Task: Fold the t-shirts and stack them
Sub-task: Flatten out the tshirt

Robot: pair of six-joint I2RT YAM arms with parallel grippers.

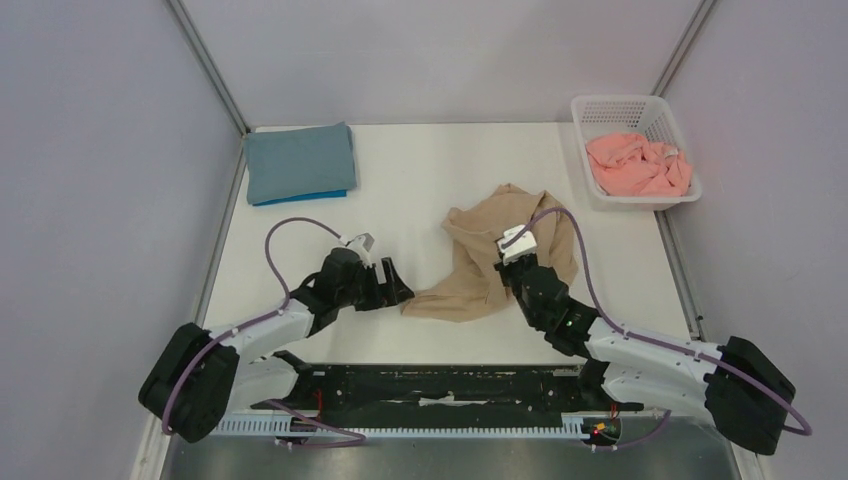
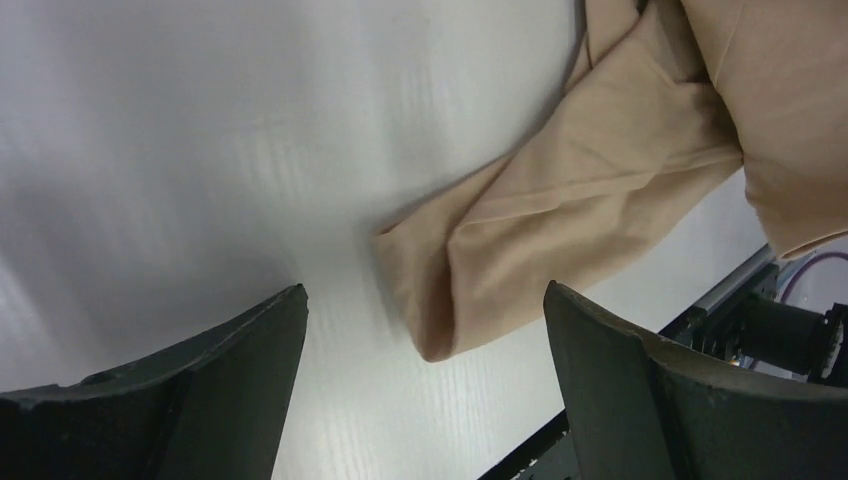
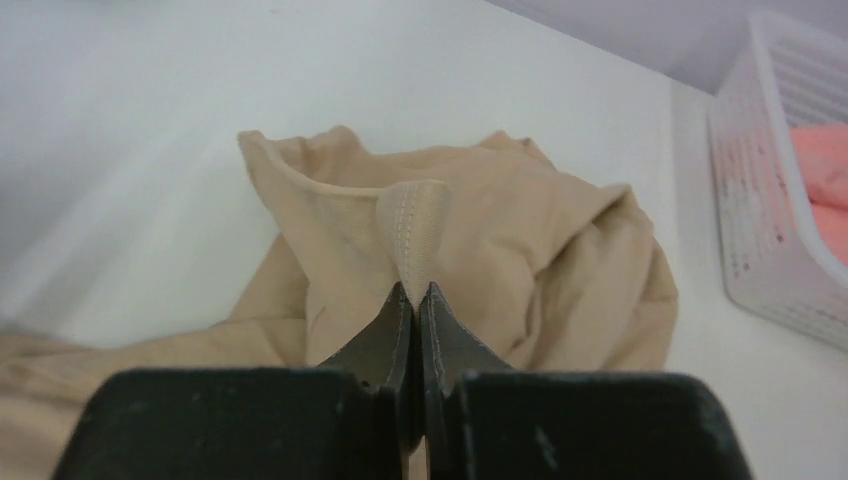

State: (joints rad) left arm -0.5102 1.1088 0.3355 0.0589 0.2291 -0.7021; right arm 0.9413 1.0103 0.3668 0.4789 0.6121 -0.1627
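Right tool (image 3: 415, 292) clamped on a stitched hem fold of tan t-shirt (image 1: 470, 265), likely to lift and spread it. Left tool (image 2: 425, 300) wide apart, straddling the shirt's near corner, not gripping; looks set for a second hold. Shirt lies crumpled mid-tabletop (image 1: 420, 170). Basket (image 1: 590, 105), far right: pink t-shirt (image 1: 640, 165) bunched inside. Slate-blue t-shirt (image 1: 300, 160) folded far left atop bright blue t-shirt (image 1: 310, 196).

Your left tool (image 2: 425, 288) low and forward, fingers (image 2: 200, 390) spread wide; your right tool (image 3: 415, 290) pinched tight on the tan shirt (image 3: 560, 250).
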